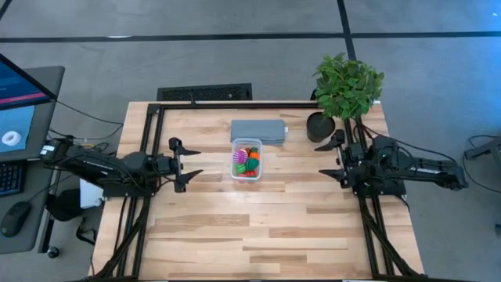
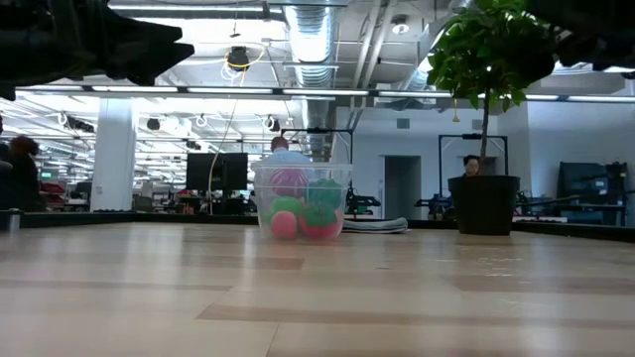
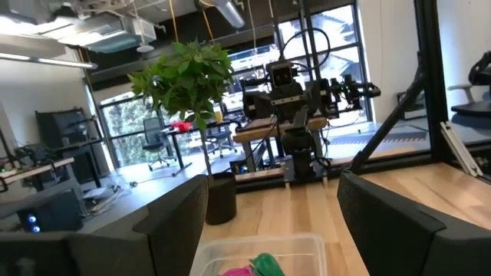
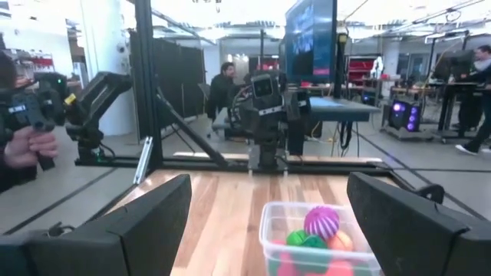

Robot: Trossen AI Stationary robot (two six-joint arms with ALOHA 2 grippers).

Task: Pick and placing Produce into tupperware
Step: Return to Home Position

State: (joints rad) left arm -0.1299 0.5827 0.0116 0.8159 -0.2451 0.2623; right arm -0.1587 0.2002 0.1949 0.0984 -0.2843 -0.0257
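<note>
The clear tupperware tub (image 1: 246,159) stands on the table's middle, close to the far side, with the toy produce (image 1: 247,161) inside: a purple ball (image 4: 321,221), green, red and orange pieces. The low view shows the tub (image 2: 302,201) with pink and green pieces at its bottom. My left gripper (image 1: 190,164) hangs open above the table, left of the tub. My right gripper (image 1: 328,160) is open too, right of the tub. Neither touches anything. The left wrist view shows the tub's rim (image 3: 261,249) between the fingers.
A flat grey pad (image 1: 258,130) lies just beyond the tub. A potted plant (image 1: 344,90) stands at the table's far right corner. Bare wood spreads across the table's near half. A monitor (image 1: 19,102) and a mouse sit off the left edge. People show in the room behind.
</note>
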